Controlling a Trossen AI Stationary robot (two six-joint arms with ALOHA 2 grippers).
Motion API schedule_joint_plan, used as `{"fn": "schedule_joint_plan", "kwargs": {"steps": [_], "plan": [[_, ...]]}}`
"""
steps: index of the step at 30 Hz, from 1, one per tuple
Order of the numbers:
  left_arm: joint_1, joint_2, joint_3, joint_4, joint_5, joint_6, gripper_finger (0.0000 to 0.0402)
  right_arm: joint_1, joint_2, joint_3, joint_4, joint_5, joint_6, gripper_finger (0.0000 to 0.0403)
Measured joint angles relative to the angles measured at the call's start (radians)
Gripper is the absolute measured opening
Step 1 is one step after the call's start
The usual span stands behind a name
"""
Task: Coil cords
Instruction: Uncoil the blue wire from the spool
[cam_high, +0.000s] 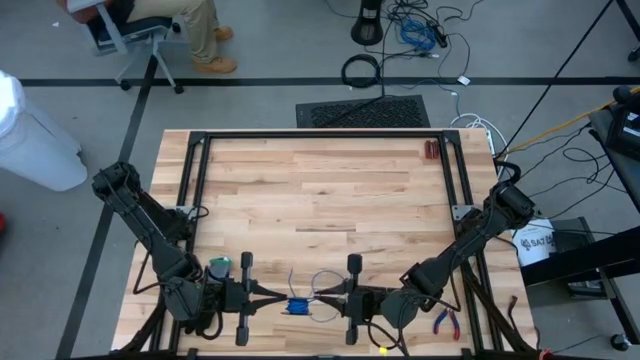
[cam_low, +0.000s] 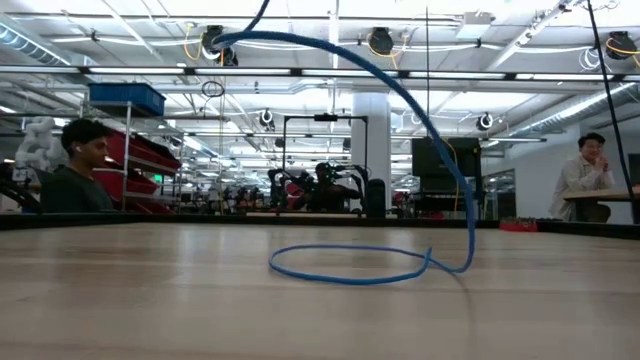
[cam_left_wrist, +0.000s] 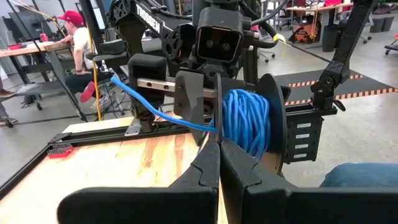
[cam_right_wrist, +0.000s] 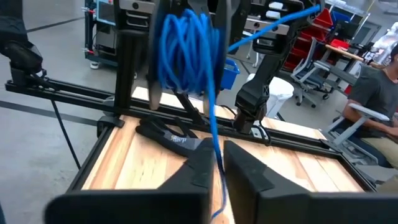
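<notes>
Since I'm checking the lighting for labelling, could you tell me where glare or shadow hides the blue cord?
High view: even light, no glare, the blue cord plain to see. Low view: bright ceiling lamps behind, yet the cord's loop stands clear on the table. Left wrist view: coil well lit, the left claw a dark shape before it.

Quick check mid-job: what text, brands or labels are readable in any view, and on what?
"TROSSEN", partly cut off: white letters on the right arm, left wrist view.
"SAT...", cut off: white bucket beside the table, high view.
White print on the black part lying on the table, right wrist view: too blurred to read.
</notes>
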Motion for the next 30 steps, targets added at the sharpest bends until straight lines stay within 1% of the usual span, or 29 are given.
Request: {"fn": "schedule_joint_plan", "kwargs": {"steps": [2, 4, 10, 14, 20, 26, 30], "plan": [[0.000, 0.000, 0.000, 0.000, 0.000, 0.000, 0.0002, 0.002, 0.000, 0.000, 0.000, -0.003, -0.008, 0.0004], [0.000, 0.000, 0.000, 0.000, 0.000, 0.000, 0.0002, 0.007, 0.000, 0.000, 0.000, -0.006, -0.012, 0.0007], [0.000, 0.000, 0.000, 0.000, 0.000, 0.000, 0.0002, 0.015, 0.000, 0.000, -0.003, -0.002, -0.018, 0.0048], [0.000, 0.000, 0.000, 0.000, 0.000, 0.000, 0.0002, 0.014, 0.000, 0.000, -0.003, -0.001, -0.018, 0.0063], [0.000, 0.000, 0.000, 0.000, 0.000, 0.000, 0.0002, 0.014, 0.000, 0.000, -0.006, -0.001, -0.018, 0.0065], [0.000, 0.000, 0.000, -0.006, 0.000, 0.000, 0.0002, 0.015, -0.001, 0.000, -0.015, -0.001, -0.018, 0.0051], [-0.003, 0.000, 0.000, -0.007, 0.000, 0.000, 0.0002, 0.017, -0.001, 0.000, -0.015, -0.001, -0.018, 0.0051]]}}
